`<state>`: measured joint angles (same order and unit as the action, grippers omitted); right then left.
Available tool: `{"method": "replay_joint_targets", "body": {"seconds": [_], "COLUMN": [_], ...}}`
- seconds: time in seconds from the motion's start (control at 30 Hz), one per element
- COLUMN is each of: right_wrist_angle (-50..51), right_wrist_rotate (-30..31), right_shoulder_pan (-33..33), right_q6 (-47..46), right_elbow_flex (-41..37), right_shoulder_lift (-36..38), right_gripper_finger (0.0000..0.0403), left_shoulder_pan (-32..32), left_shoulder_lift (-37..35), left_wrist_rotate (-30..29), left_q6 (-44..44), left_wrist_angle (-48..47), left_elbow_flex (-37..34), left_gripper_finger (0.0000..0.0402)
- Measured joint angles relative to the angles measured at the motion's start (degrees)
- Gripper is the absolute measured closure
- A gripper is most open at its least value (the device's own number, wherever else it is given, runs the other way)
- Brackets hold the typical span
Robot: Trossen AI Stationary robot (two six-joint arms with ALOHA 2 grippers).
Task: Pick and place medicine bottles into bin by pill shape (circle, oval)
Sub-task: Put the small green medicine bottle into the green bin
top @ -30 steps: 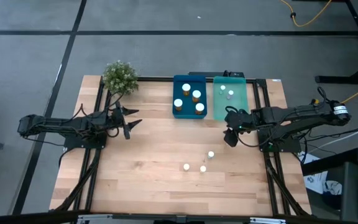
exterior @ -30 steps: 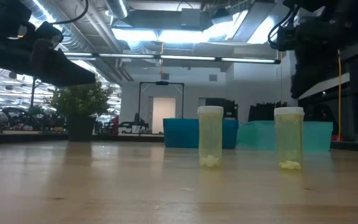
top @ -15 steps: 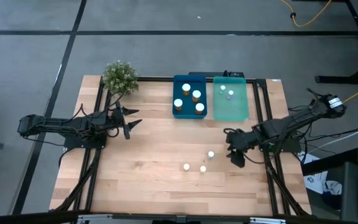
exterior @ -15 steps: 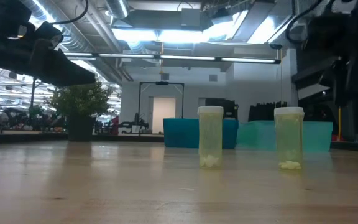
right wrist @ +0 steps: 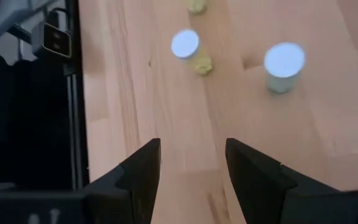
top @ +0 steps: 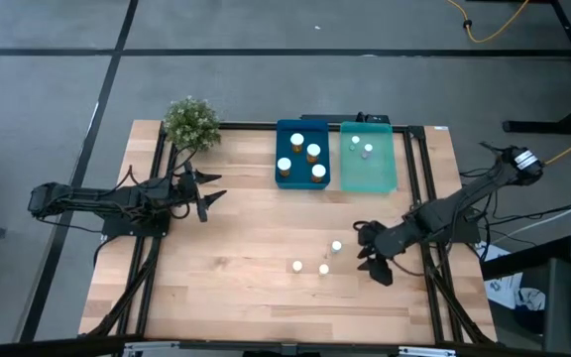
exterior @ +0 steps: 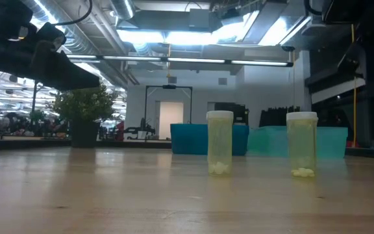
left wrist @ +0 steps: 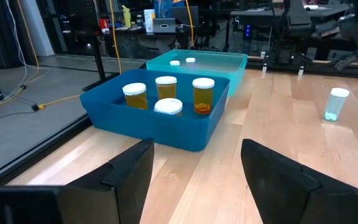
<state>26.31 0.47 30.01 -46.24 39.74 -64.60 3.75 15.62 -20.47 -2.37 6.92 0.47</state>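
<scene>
Three pale bottles [top: 323, 259] stood on our bare wooden table [top: 226, 288], under bright ceiling lights. We saw both empty claws parted: right gripper [top: 373, 263] near them, left gripper [top: 206, 193] waiting by the plant [top: 191, 122].

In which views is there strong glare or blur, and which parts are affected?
Low view: bright ceiling lights glare above the two pale bottles, which stay sharp. Right wrist view: the pale bottles look soft and blurred. High view: light is even, without glare.

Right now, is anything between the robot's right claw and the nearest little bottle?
No. In the high view, only bare wood lies between the open right end effector and the closest pale bottle.
</scene>
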Motion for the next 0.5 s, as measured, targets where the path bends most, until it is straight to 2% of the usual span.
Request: {"method": "replay_joint_targets", "body": {"seconds": [0.17,0.4,0.5], "right_wrist_angle": [2.2,19.6,22.1], "right_wrist_rotate": [-0.6,0.9,4.1], "right_shoulder_pan": [0.8,0.9,0.9], "right_q6": [1.4,1.6,2.7], "right_elbow_flex": [4.1,12.3,13.9], "right_shoulder_lift": [-8.0,-17.1,-19.0], "right_gripper_finger": [0.0219,0.0219,0.0219], "left_shoulder_pan": [0.0,0.0,0.0], "left_shoulder_lift": [0.0,0.0,0.0], "left_wrist_rotate": [0.0,0.0,0.0], "left_q6": [0.0,0.0,0.0], "left_wrist_angle": [0.0,0.0,0.0], "left_elbow_flex": [0.0,0.0,0.0], "left_gripper_finger": [0.0168,0.0168,0.0168]}}
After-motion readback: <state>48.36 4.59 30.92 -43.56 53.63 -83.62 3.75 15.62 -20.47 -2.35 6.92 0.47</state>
